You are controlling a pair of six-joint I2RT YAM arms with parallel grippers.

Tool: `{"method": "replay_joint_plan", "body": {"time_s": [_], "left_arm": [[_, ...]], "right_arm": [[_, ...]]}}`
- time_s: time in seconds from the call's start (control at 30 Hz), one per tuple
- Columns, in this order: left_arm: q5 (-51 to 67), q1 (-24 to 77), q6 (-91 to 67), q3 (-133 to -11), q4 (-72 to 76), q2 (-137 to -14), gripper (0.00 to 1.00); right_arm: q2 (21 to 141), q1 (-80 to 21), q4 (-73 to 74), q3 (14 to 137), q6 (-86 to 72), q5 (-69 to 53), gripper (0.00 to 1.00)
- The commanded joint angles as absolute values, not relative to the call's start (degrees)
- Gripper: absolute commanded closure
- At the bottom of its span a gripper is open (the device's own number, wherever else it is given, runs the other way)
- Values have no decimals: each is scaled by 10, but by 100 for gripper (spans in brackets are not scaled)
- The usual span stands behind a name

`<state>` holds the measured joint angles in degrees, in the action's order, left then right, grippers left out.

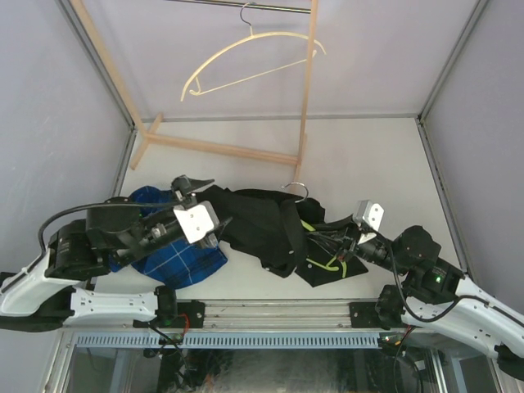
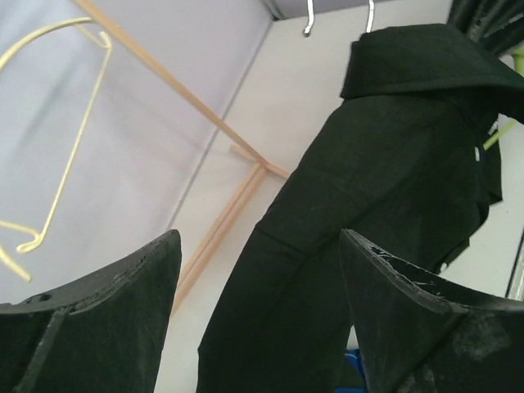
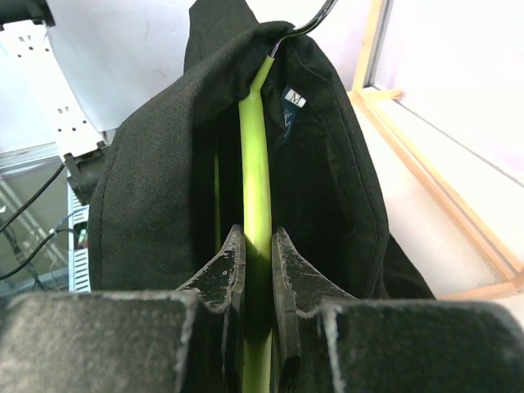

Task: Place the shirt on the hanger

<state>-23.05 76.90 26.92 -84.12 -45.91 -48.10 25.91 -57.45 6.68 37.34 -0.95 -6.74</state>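
The black shirt (image 1: 262, 225) is held up off the table, draped over the lime-green hanger (image 1: 323, 264), whose metal hook (image 1: 298, 188) sticks out at the far side. In the right wrist view the hanger's green arm (image 3: 255, 172) runs up inside the shirt's collar (image 3: 327, 139). My right gripper (image 3: 258, 237) is shut on that green arm, near the shirt's right edge (image 1: 348, 239). My left gripper (image 2: 258, 246) is open and empty, just above a black shirt fold (image 2: 368, 188), at the shirt's left end (image 1: 211, 225).
A blue plaid shirt (image 1: 176, 258) lies under my left arm. A cream hanger (image 1: 246, 57) hangs on the wooden rack (image 1: 307, 90) at the back. The rack's base bars (image 1: 221, 147) rest on the far table. A rail (image 1: 270, 311) runs along the front edge.
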Motion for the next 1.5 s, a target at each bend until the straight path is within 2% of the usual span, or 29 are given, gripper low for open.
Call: {"method": "replay_joint_plan", "body": {"time_s": [0.0,0.1,0.2,0.37,0.57,0.77,0.87,1.0,1.17,1.47], "left_arm": [[-162,767,291,-836,-464,-492,18],[-157,767,295,-828,-468,-499,19],[-136,768,294,-828,-478,-505,27],[-104,768,288,-823,-489,-516,43],[-75,768,276,-817,-478,-526,69],[-57,767,269,-809,-462,-525,88],[-49,767,260,-807,-460,-525,91],[-14,751,236,-802,-448,-516,99],[85,702,195,-802,-431,-506,100],[142,684,180,-809,-442,-520,100]], "right_arm": [[256,-571,23,409,-11,-112,100],[263,-571,25,415,-10,-135,100],[273,-572,28,422,-9,-151,100],[280,-571,26,428,-11,-165,100],[282,-571,32,430,-10,-171,100],[281,-571,35,429,-9,-172,100],[282,-572,35,429,-9,-172,100],[283,-572,39,430,-7,-175,100],[288,-571,50,429,1,-180,100],[290,-571,58,430,6,-176,100]]}}
